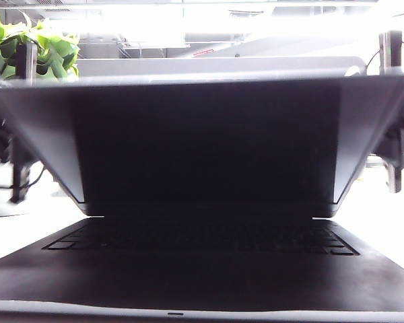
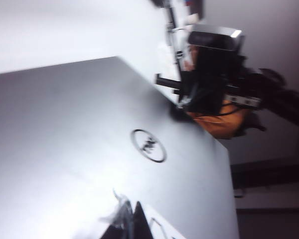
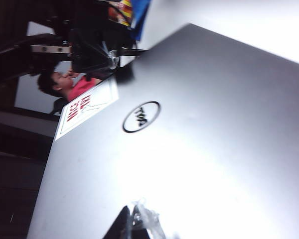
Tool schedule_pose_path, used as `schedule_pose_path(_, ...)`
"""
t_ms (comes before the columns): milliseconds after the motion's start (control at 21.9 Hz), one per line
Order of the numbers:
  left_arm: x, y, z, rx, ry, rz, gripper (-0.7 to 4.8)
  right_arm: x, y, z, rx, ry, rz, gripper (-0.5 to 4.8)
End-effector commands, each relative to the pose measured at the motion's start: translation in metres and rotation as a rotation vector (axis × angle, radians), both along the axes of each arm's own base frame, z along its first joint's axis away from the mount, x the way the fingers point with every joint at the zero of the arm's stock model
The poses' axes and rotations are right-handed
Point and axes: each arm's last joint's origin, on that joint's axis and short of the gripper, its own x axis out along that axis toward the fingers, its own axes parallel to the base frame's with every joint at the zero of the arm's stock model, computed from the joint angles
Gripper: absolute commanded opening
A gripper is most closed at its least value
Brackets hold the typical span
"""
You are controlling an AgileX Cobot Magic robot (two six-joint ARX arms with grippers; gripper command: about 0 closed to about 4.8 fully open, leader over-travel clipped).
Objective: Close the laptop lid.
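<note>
The laptop lid [image 1: 202,141] leans forward over the keyboard [image 1: 202,237], its black screen facing the exterior camera and partly lowered. Both wrist views show its matte silver back with the Dell logo [image 2: 148,145] [image 3: 141,116] and a white red-lettered sticker [image 3: 84,107]. My left gripper [image 2: 131,219] is shut, its tips together against the silver back on the lid's left side. My right gripper [image 3: 132,221] is also shut, tips resting on the back on the right side. In the exterior view the lid hides both grippers; only the arms show, left arm [image 1: 17,171] and right arm [image 1: 394,155].
A green plant [image 1: 47,47] stands behind the lid at the back left. The laptop's dark palm rest [image 1: 202,279] fills the front of the exterior view. White tabletop [image 1: 384,222] shows on both sides of the base.
</note>
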Motion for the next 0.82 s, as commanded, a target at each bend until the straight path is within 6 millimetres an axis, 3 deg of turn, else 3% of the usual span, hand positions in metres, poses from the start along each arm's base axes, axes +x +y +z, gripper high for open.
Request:
schedule_pose_path(46, -0.012, 0.001, -0.01, 0.139, 0.048, 0.019, -0.05, -0.01, 0.0, -0.012, -0.037, 0.034, -0.008, -0.01)
schedule_pose_path(137, -0.019, 0.002, -0.018, 0.354, 0.102, 0.064, -0.05, -0.02, -0.002, -0.026, -0.126, 0.075, -0.041, -0.01)
schedule_pose_path(228, -0.022, 0.004, -0.023, 0.455, 0.115, 0.082, -0.05, -0.022, -0.003, -0.031, -0.192, 0.096, -0.068, -0.01)
schedule_pose_path(547, -0.018, 0.003, -0.021, 0.421, 0.063, 0.088, -0.05, -0.019, -0.003, -0.029, -0.205, 0.073, -0.077, -0.01)
schedule_pose_path(729, 0.008, 0.001, 0.007, 0.342, -0.061, 0.144, -0.05, 0.01, -0.001, 0.002, -0.179, -0.026, -0.112, -0.01)
schedule_pose_path(820, 0.023, 0.002, 0.039, 0.392, -0.176, 0.203, -0.05, 0.03, 0.0, 0.036, -0.191, -0.115, -0.156, -0.02)
